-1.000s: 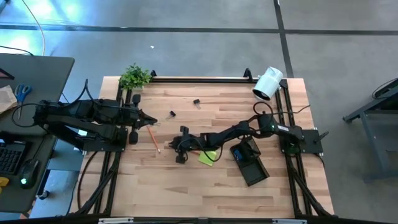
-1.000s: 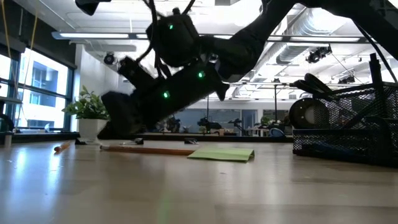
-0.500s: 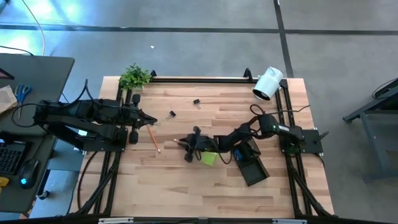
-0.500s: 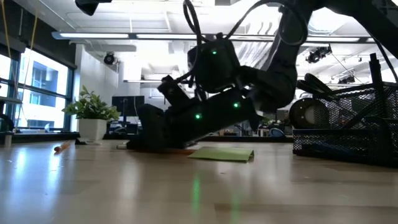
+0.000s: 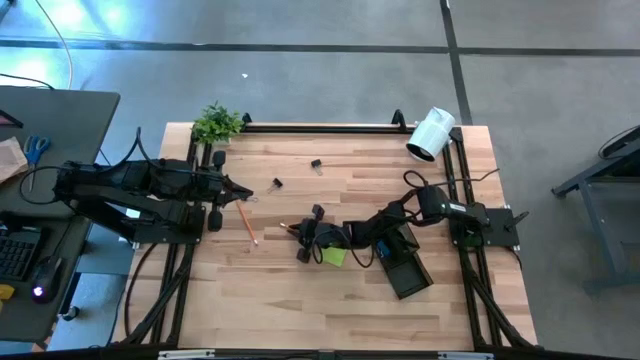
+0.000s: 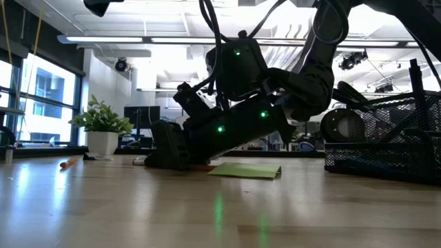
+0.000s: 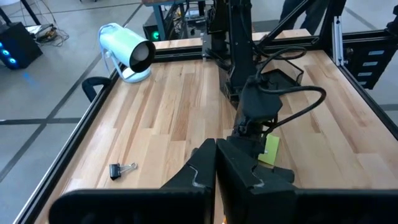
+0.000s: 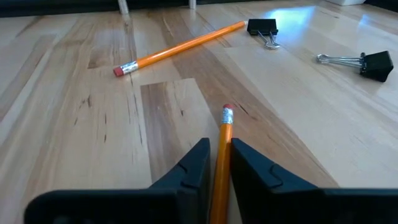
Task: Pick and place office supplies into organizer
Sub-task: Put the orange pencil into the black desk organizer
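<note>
The left claw point(image 5: 245, 197) waits at the bench's point(image 5: 300, 300) left edge, fingers pressed together. Just beside it lies a loose orange pencil point(image 5: 246, 222) with a pink eraser; two black clips point(image 5: 277, 183) sit farther back. Mid-bench, the right claw point(image 8: 216, 163) lies low, pinching a second pencil point(image 8: 222, 149), eraser end forward; the right wrist view shows this grip. A green pad point(image 5: 334, 256) lies beneath that arm. The black organizer point(image 5: 404, 266) sits to the right, bare wood in front.
</note>
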